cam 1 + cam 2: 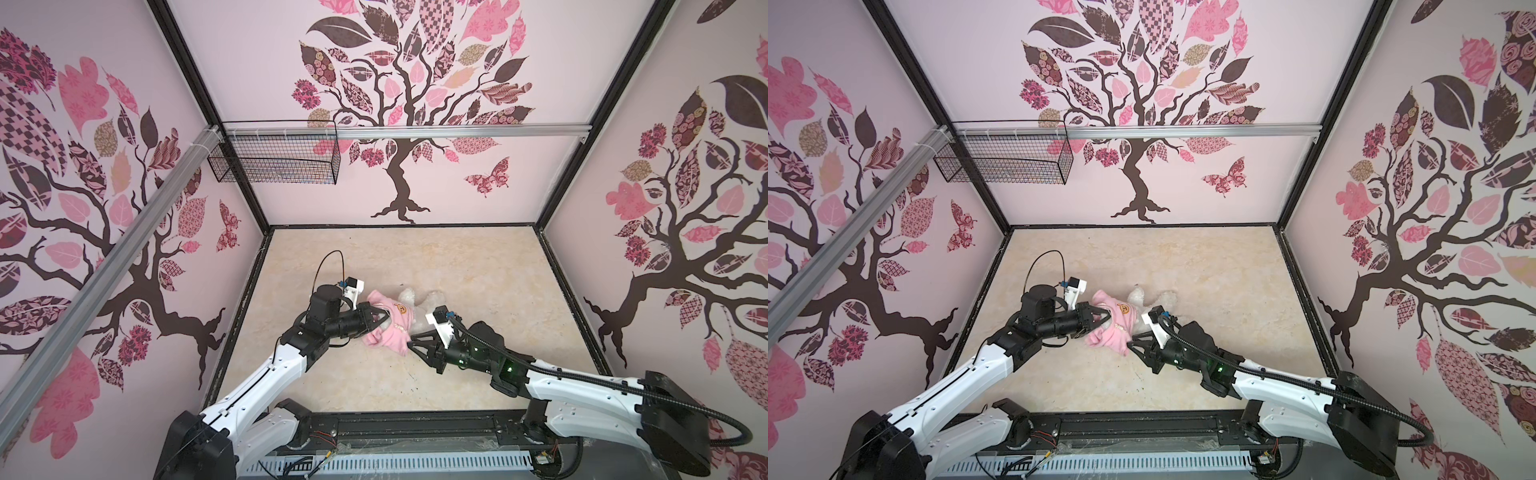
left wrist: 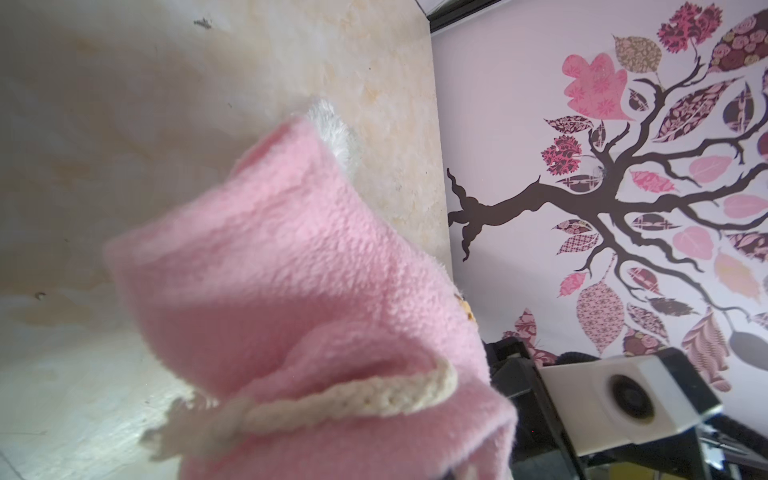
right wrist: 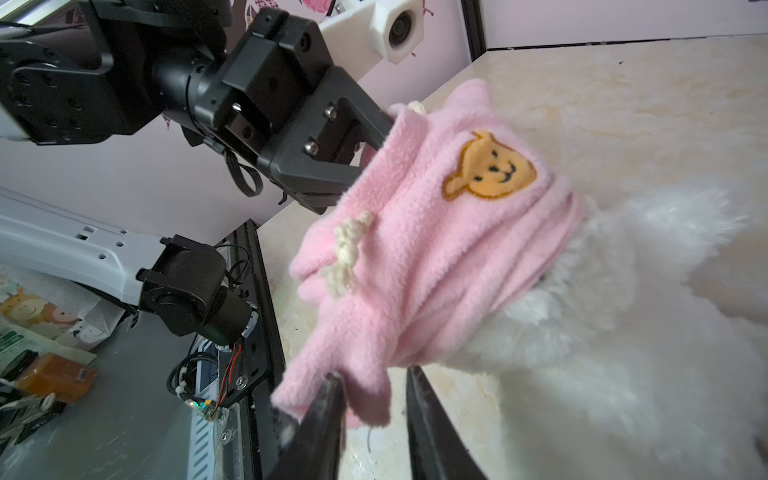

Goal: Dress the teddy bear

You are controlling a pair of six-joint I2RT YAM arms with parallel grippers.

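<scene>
The teddy bear point(image 1: 409, 297) point(image 1: 1136, 295) lies on its side near the middle of the desk point(image 1: 457, 266). One end of it is pushed into a pink hooded shirt point(image 1: 395, 330) point(image 1: 1115, 332), and white curly fur point(image 3: 602, 332) spills out of the other end. I can't see its face from here. The shirt is bunched in thick folds round the bear, with an orange bear-face patch point(image 3: 490, 170) turned upward and a cream drawstring point(image 3: 349, 245) point(image 2: 332, 399) dangling at the gathered end.

At that gathered end, away from the bare fur, the left end effector point(image 1: 380, 318) point(image 1: 1102, 319) point(image 3: 374, 149) is clamped tight on the pink fleece. Both fingers are buried in the cloth's edge, which they hold off the desk. In the left wrist view the fleece point(image 2: 291, 270) fills the lower middle of the frame, with a tuft of white fur showing past it.

On the bear's near side, at the loose flap of the shirt, sits the right end effector point(image 1: 409, 343) point(image 1: 1129, 345) point(image 3: 372, 372). Its two dark fingers point(image 3: 324, 415) stand apart. The flap drapes over one of them and hangs into the gap, not pinched as far as I can see.

Well away from the bear, a black wire basket point(image 1: 274, 158) hangs on the far wall.
</scene>
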